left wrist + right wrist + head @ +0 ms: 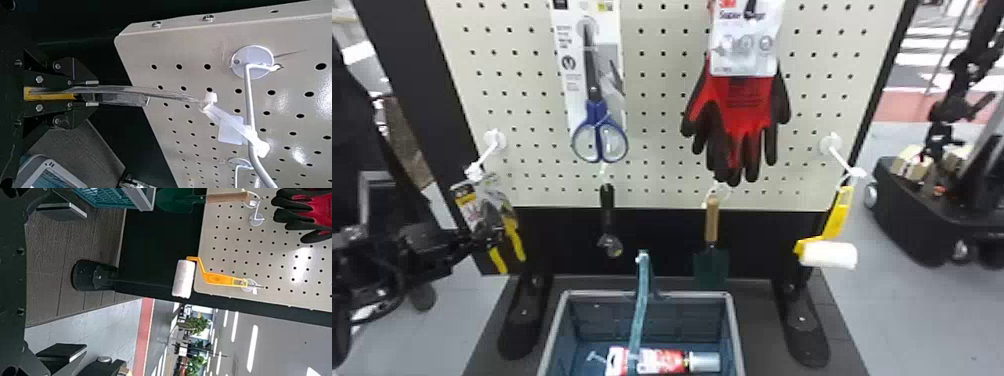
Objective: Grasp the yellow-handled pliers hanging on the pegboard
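The yellow-handled pliers (499, 225) hang in a clear pack from a white hook (491, 145) at the lower left of the pegboard (672, 170). My left gripper (482, 235) comes in from the left and is shut on the pack at about the height of the pliers' head. In the left wrist view the pliers (117, 95) run edge-on from between the fingers (74, 70) of my left gripper (84, 94) to a white tie (231, 125) on the hook. My right gripper (58, 282) stands open off to the board's right side, holding nothing.
Blue scissors (599, 132), red-and-black gloves (734, 115), a green trowel (711, 252) and a yellow paint roller (829, 250) also hang on the board. Below it is a blue-grey basket (682, 296) holding a tube (662, 361). A black cart (932, 215) stands at the right.
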